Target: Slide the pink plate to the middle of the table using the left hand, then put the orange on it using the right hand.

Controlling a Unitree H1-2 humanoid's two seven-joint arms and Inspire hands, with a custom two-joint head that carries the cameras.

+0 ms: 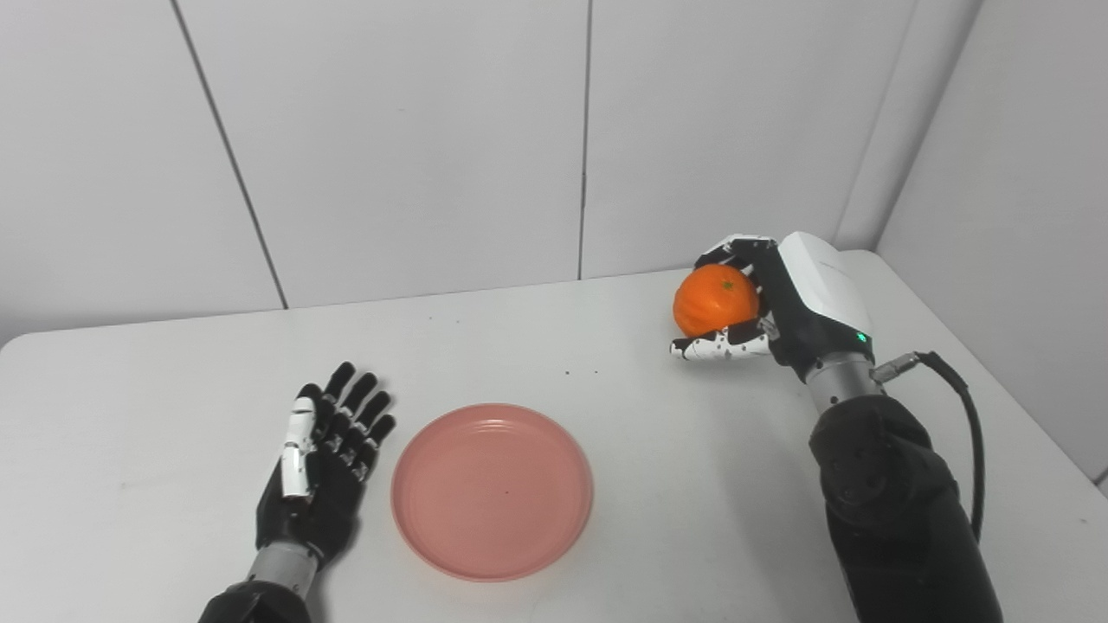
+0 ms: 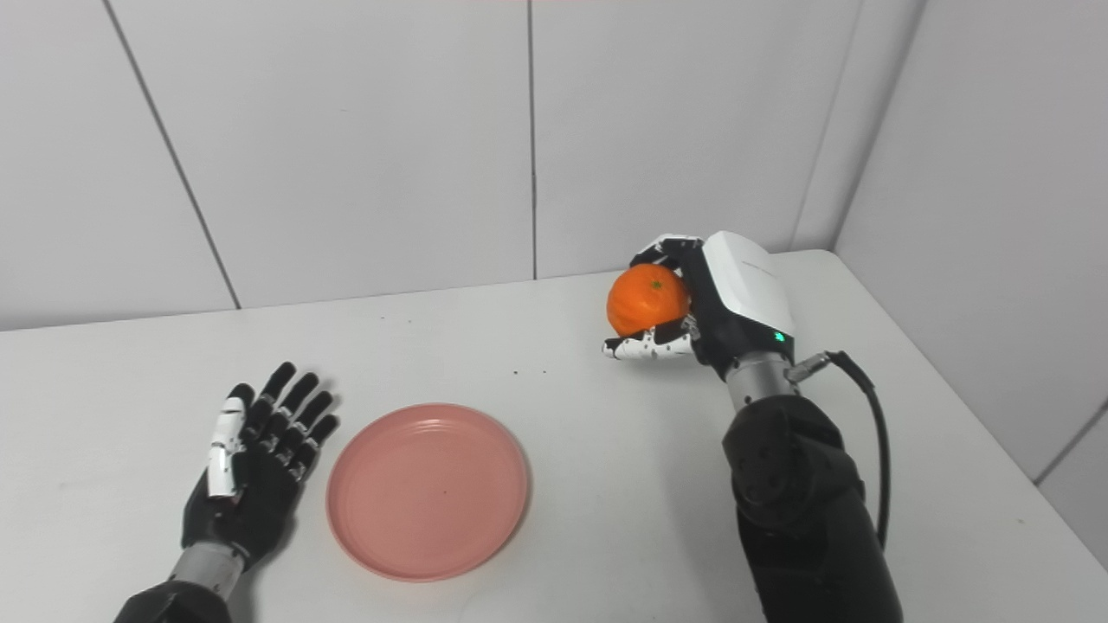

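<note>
The pink plate (image 1: 492, 490) lies flat on the white table (image 1: 606, 372), near its front middle. My left hand (image 1: 325, 450) rests just left of the plate, open, fingers stretched out and apart, a small gap from the rim. At the back right, my right hand (image 1: 770, 307) is shut on the orange (image 1: 715, 299), fingers curled over its top and thumb underneath. The orange looks slightly off the table. It is well to the right of and behind the plate.
White wall panels (image 1: 433, 147) rise behind the table, and a side wall closes in at the right. A black cable (image 1: 969, 424) loops off my right wrist. The table's right edge (image 1: 995, 381) runs close to my right arm.
</note>
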